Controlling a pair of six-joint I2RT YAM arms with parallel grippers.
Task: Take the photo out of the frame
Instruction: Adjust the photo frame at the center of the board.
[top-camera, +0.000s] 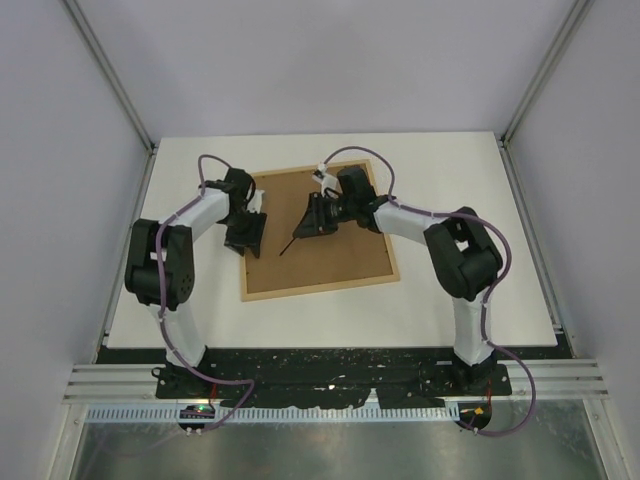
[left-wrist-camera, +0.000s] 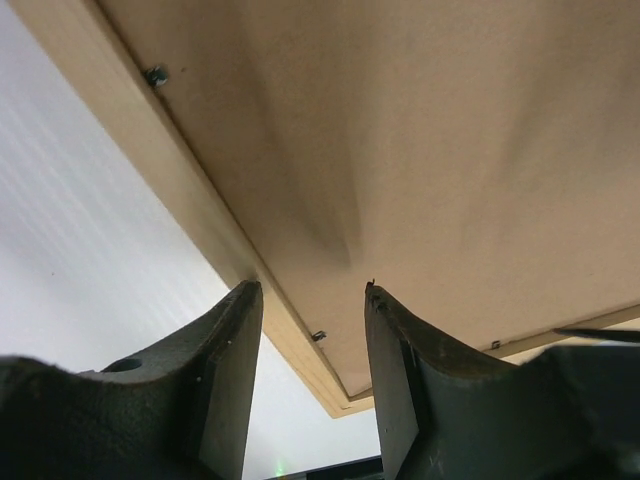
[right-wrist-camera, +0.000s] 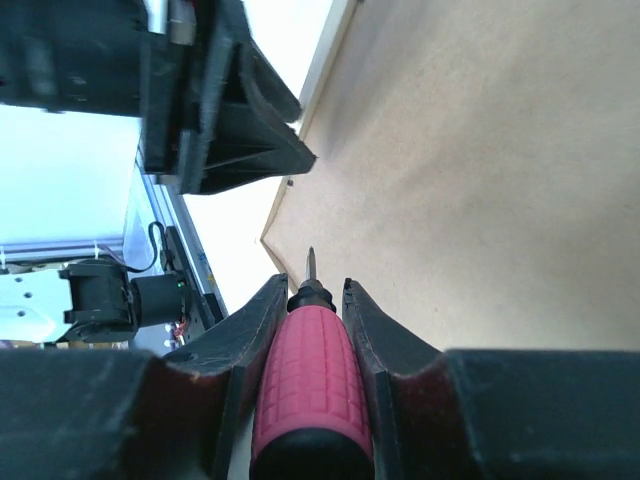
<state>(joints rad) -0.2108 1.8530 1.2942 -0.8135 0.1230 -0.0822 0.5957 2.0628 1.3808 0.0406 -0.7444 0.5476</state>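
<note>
The frame (top-camera: 335, 260) lies face down in the middle of the white table, its brown fibreboard back up and its light wood rim (left-wrist-camera: 170, 170) around it. The photo is hidden under the back. My left gripper (top-camera: 245, 236) is open, its jaws (left-wrist-camera: 310, 290) straddling the frame's left rim close above it. My right gripper (top-camera: 308, 222) is shut on a red-handled screwdriver (right-wrist-camera: 310, 380), whose tip (right-wrist-camera: 310, 262) points over the back toward the left rim. The shaft (top-camera: 290, 243) shows as a thin dark line. Small metal tabs (left-wrist-camera: 155, 75) sit along the rim.
The white table (top-camera: 450, 200) extends around the frame. Grey enclosure walls stand on three sides. A metal rail (top-camera: 330, 385) runs along the near edge by the arm bases. The left gripper (right-wrist-camera: 230, 130) hangs close ahead of the screwdriver tip.
</note>
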